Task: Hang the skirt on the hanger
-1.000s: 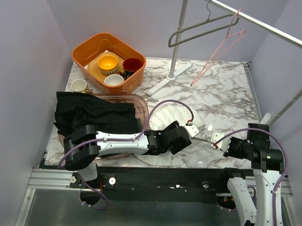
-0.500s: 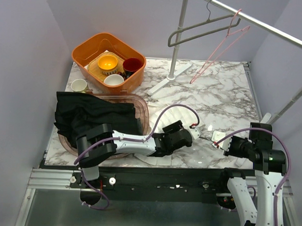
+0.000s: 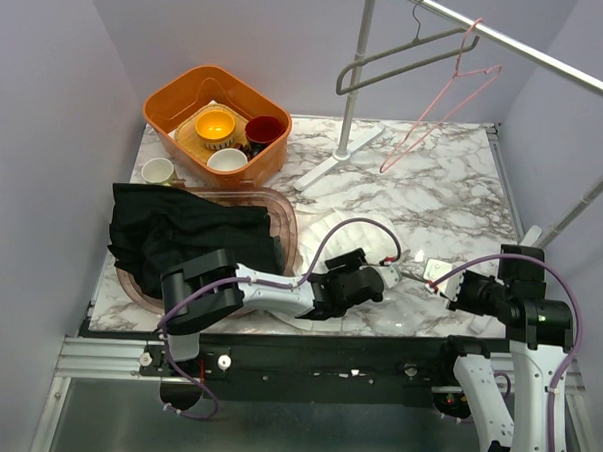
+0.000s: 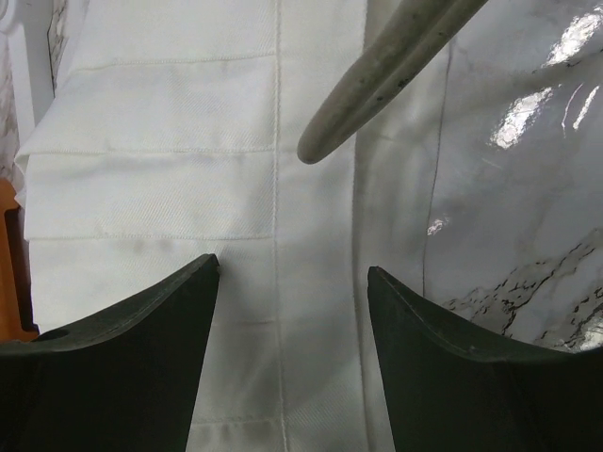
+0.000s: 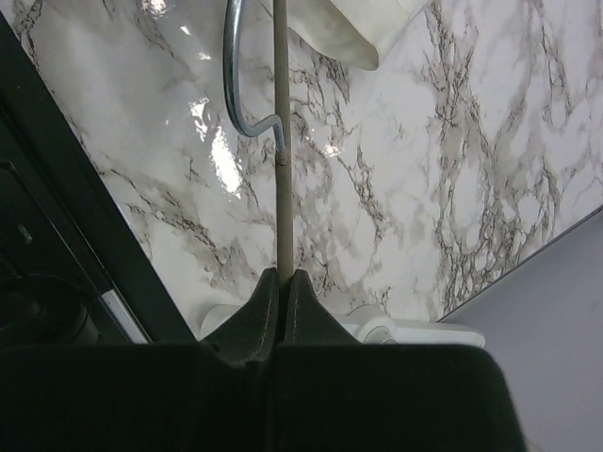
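Loading the hanger: right gripper (image 5: 280,275) pinches the hanger (image 5: 282,141); left gripper (image 4: 292,267), spread above the white skirt (image 4: 170,188), likely must grasp fabric next.

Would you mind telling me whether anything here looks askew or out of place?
The pink hanger hangs on the rail tilted more steeply than the grey hanger beside it. At the left, a black garment spills over the rim of its translucent bin. Nothing looks damaged.
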`<control>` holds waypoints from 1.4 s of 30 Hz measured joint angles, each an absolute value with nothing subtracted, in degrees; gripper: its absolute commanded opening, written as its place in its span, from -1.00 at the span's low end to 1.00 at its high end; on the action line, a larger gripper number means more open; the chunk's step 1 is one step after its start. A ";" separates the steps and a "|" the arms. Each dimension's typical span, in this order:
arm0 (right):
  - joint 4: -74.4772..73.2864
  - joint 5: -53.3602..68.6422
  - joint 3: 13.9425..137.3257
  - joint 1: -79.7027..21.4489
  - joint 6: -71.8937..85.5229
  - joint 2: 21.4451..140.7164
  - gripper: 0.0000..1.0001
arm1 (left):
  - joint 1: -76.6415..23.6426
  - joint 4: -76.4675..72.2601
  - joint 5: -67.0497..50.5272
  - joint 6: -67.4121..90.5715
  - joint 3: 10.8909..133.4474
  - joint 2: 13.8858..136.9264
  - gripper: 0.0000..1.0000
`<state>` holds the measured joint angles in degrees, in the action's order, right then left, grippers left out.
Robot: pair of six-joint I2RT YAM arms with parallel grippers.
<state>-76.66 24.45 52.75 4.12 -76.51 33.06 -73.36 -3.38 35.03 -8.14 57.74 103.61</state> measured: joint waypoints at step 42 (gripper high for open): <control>-76.71 31.64 56.07 4.12 -74.78 36.42 -0.99 | -60.60 7.81 8.38 2.92 63.42 97.41 -0.27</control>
<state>-76.71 31.64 56.07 4.12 -74.78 36.42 -60.60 7.81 8.38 2.92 63.42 97.41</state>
